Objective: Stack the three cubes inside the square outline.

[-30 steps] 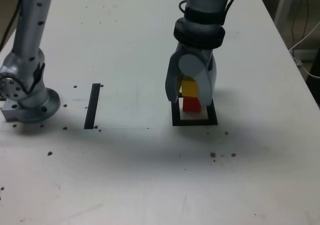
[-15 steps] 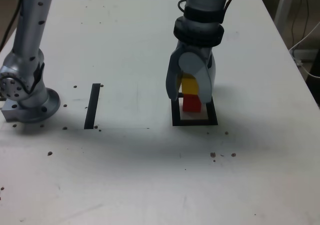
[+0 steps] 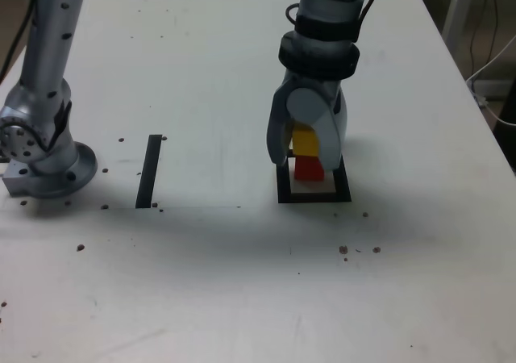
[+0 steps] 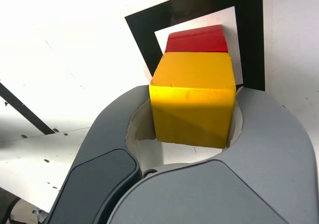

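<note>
Over the last second almost nothing had shifted: the claw (image 3: 305, 145) stayed clamped on the yellow cube (image 3: 306, 141), holding it on the red cube (image 3: 308, 168) inside the square outline (image 3: 314, 195) on the counter (image 3: 242, 258). Release looked next; no green cube showed.

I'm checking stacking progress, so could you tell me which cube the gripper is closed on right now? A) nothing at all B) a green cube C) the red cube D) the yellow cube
D: the gripper is closed on the yellow cube, which sits directly above the red cube standing inside the square outline; no green cube shows in either view.
</note>
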`<state>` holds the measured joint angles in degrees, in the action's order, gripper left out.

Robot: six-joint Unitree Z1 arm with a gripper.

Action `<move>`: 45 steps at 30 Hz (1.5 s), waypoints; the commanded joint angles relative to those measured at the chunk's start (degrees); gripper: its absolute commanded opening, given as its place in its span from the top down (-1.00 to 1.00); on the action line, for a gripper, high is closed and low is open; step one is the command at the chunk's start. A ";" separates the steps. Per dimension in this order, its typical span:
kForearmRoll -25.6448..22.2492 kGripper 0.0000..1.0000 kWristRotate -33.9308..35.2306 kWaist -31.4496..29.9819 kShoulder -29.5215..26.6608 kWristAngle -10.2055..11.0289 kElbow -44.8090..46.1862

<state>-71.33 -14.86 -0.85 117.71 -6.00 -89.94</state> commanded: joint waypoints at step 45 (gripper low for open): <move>-5.51 -0.99 -19.38 29.18 2.53 11.98 -14.10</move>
<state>-76.27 -33.49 27.58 119.17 5.91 -102.68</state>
